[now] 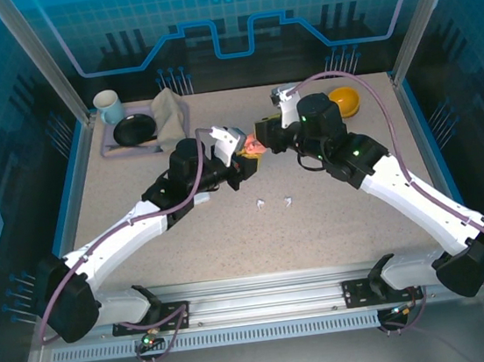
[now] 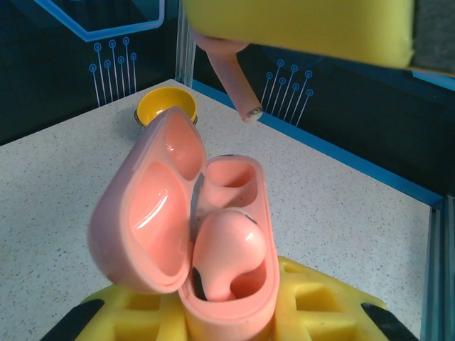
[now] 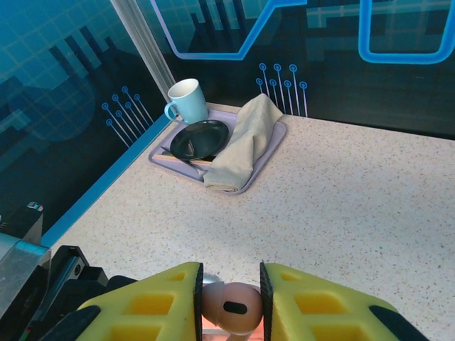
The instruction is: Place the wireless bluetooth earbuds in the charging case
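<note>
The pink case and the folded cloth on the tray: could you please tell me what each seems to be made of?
The pink case looks like glossy moulded plastic, with bright highlights inside its open lid. The cloth looks like soft matte fabric, beige, draped in loose folds; its weave is too small to tell.

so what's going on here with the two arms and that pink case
The left gripper holds the open pink charging case, with one pink earbud already seated in it and the other slot empty. The right gripper pinches the second pink earbud just above the case, stem pointing down, not yet in. Two white earbuds lie loose on the table, nearer the arm bases.
</note>
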